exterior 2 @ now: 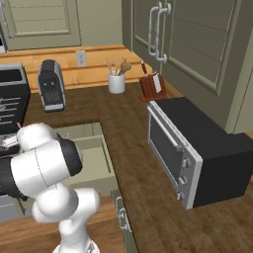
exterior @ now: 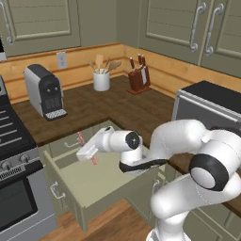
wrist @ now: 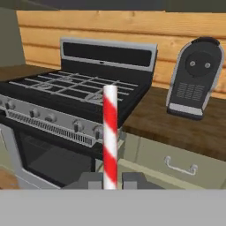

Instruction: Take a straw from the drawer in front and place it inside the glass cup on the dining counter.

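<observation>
Above the pulled-out drawer (exterior: 101,181) we see our gripper (exterior: 84,153) clenched on the straw (wrist: 110,132), its two dark finger tips pressed against the straw partway along its length in the hand view. From that camera the straw stands up the middle of the picture, banded red and white, with the stove (wrist: 75,110) behind it on the left and the coffee machine (wrist: 194,79) on the brown counter (wrist: 176,123) to the right. From the left base view, the straw (exterior: 80,137) shows as a thin pink-red line sticking out above and below the hand, tilted, and held over the drawer's sage-green floor near its back left corner, beside the stove (exterior: 14,160). On the counter (exterior: 108,108) behind stand the coffee machine (exterior: 44,92), a white utensil holder (exterior: 101,80) and a knife block (exterior: 139,77). From the right base view the drawer (exterior 2: 96,158) sits open beside the arm, and a toaster oven (exterior 2: 197,148) rests on the counter at right.
</observation>
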Available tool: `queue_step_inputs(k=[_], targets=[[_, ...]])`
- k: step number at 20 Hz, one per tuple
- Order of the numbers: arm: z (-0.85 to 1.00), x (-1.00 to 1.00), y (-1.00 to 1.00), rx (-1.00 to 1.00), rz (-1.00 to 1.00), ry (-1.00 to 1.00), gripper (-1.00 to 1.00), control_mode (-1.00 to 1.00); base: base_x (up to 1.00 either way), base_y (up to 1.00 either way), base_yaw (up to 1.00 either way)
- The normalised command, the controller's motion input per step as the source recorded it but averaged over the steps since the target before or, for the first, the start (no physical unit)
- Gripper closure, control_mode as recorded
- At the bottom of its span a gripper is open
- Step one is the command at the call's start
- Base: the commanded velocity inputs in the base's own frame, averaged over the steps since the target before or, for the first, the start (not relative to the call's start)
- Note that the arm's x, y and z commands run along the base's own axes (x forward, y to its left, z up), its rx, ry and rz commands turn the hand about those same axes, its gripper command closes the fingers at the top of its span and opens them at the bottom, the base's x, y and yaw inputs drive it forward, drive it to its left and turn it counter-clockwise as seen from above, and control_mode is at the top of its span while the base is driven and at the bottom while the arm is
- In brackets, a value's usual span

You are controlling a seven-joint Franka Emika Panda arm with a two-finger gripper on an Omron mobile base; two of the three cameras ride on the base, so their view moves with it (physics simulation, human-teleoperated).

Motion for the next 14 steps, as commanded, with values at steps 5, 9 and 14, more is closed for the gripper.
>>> queue_step_inputs(k=[5, 9, 14], targets=[[1.00, 0.14, -0.08, 0.01, -0.06, 0.08, 1.00, -1.00, 0.00, 0.00, 0.00], [1.00, 0.16, -0.06, 0.00, -0.05, 0.05, 1.00, -1.00, 0.00, 0.00, 0.00], [1.00, 0.11, -0.07, 0.00, -0.01, 0.01, 1.00, -1.00, 0.00, 0.00, 0.00]])
